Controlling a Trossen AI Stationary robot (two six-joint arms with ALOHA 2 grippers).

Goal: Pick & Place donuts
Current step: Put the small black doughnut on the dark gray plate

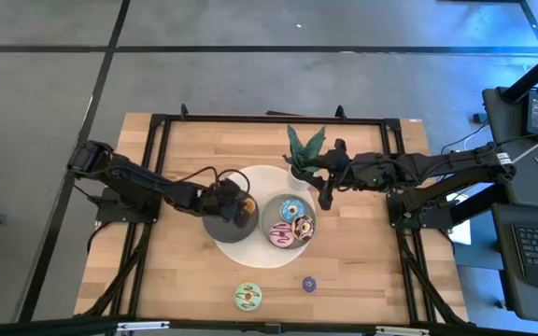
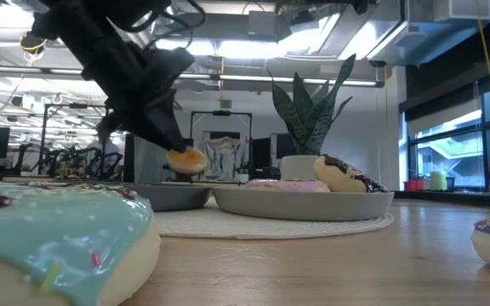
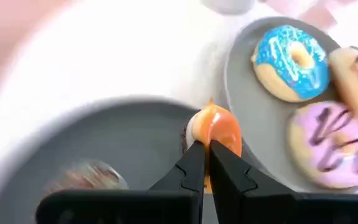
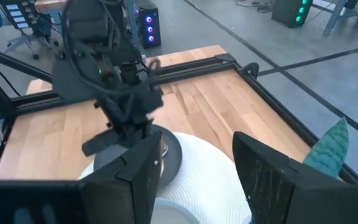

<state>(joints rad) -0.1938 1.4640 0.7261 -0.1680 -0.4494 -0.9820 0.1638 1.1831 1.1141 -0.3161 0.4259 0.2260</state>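
- The left gripper point(image 1: 242, 211) is seen at the middle of the high view, above the dark grey round dish point(image 1: 215, 226); its fingers point(image 3: 194, 168) are closed narrowly on a small orange-iced ring donut point(image 3: 214, 129), which is held clear of the dish.
- In the low view this donut is seen left of centre, lifted above the dish rim.
- The right gripper point(image 1: 325, 199) is placed just right of centre, beside the green plant point(image 1: 304, 145), with fingers partly open and nothing between them.
- A lighter grey round dish point(image 1: 274, 210) right of the dark one is filled with a blue-iced donut point(image 1: 292, 209), a pink-iced donut point(image 1: 281, 234) and a brown-striped donut point(image 1: 303, 225).
- Both dishes are laid on a white round mat point(image 1: 261, 177).
- A green-iced donut point(image 1: 247, 297) and a small purple donut point(image 1: 308, 284) are lying on the wooden table point(image 1: 180, 280) at the lower centre.
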